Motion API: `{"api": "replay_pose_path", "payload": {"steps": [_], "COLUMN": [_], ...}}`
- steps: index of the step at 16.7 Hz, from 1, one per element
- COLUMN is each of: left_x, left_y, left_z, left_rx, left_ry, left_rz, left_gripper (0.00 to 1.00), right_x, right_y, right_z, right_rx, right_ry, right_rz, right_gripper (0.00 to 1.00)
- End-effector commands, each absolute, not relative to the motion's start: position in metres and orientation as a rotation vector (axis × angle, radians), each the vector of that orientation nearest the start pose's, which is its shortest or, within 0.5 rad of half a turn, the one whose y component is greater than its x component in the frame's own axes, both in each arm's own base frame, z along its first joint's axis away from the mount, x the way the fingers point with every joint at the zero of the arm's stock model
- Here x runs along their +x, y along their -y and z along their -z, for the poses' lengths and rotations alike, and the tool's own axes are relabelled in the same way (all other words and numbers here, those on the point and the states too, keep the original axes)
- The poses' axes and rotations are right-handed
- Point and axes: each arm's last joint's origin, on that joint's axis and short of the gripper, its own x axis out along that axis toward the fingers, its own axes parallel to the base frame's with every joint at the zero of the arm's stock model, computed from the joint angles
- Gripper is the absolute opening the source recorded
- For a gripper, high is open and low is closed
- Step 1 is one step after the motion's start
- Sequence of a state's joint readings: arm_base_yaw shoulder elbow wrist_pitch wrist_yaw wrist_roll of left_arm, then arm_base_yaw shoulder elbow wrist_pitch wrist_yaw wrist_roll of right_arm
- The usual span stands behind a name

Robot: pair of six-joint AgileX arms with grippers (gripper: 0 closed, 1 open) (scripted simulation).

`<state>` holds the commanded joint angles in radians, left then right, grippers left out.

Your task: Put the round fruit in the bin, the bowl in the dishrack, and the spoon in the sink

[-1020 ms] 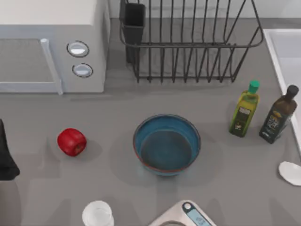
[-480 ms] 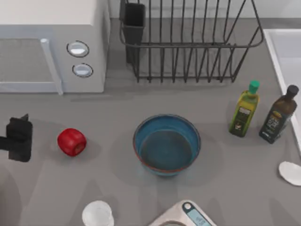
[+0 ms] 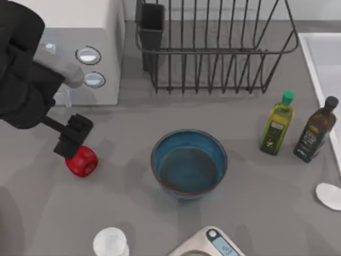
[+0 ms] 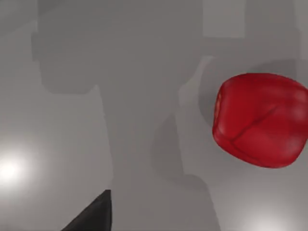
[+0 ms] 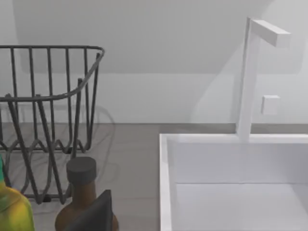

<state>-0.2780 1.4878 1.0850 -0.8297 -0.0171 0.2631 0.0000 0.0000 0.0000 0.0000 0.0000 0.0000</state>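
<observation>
Above the round fruit (image 3: 81, 161), our left gripper (image 3: 73, 136) hangs, finger spread unreadable; an off-centre descent could roll it away.

Top view looks straight down on the grey table (image 3: 133, 213), taking in the microwave (image 3: 101, 58) at far left, the dishrack (image 3: 218, 58) at the back, and a strip of the sink (image 3: 325, 58) at the right edge. Left wrist camera sits close above the tabletop, facing down, with the round fruit (image 4: 260, 120) large in frame; the top view shares that fruit (image 3: 81, 161) at its left. Right wrist camera sits low, facing level toward the back wall across the sink (image 5: 231, 183), sharing the dishrack (image 5: 48, 120) and the dark bottle (image 5: 81, 192) with the overhead.
</observation>
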Motion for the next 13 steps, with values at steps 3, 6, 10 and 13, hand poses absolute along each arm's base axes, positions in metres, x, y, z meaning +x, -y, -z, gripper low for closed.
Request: {"api": "replay_pose_path", "payload": {"steps": [3,6,10,13], "left_x": [0.308,0.328,0.335,0.335], "left_y": [0.098,0.114,0.121,0.121], "left_z": [-0.206,-0.187,-0.179,-0.179], "left_rx": [0.483,0.54,0.565,0.565], "left_ry": [-1.37,-1.489,-1.539,-1.539], "left_rz": [0.454,0.501,0.521,0.521], "left_gripper": [1.0,1.0,1.0,1.0], "right_x": [0.106,0.106,0.106,0.106], "right_y": [0.001,0.001,0.001,0.001], "right_z": [-0.16,-0.16,-0.16,-0.16], "right_rx": [0.0,0.0,0.0,0.0], "right_ry": [0.0,0.0,0.0,0.0], "right_rz": [0.0,0.0,0.0,0.0], "right_gripper": [1.0,1.0,1.0,1.0]}}
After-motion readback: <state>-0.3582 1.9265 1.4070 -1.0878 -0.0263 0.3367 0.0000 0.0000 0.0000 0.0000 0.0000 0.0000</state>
